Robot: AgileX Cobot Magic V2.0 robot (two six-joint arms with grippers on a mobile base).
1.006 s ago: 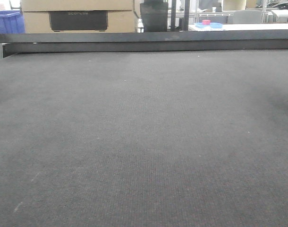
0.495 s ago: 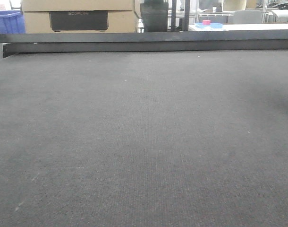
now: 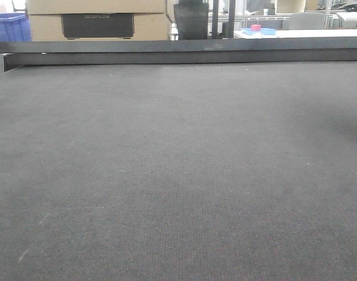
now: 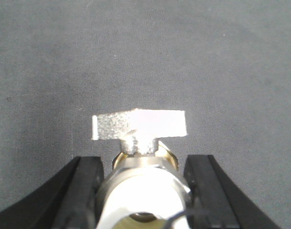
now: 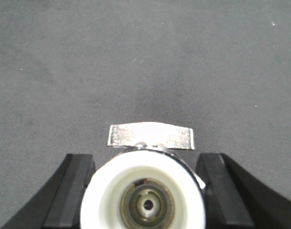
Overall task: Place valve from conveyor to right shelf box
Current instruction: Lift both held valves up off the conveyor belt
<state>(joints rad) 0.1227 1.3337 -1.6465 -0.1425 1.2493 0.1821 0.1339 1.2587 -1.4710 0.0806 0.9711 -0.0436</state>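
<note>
My left end effector (image 4: 143, 164) grips a valve (image 4: 141, 183), my right end effector (image 5: 144, 162) a second valve (image 5: 107, 191); slick metal may slip onto the conveyor (image 3: 178, 175).

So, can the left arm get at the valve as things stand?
Likely yes: the valve sits between the fingers of the left tool, above the conveyor belt, with nothing in the way. Whether they pinch it, I cannot tell.

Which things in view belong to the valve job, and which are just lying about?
Job: shiny nickel-coloured metal valve with white plastic end, in left gripper; second such valve, in right gripper; dark grey fabric conveyor belt.
Lying about: brown cardboard boxes; blue plastic bin.
</note>
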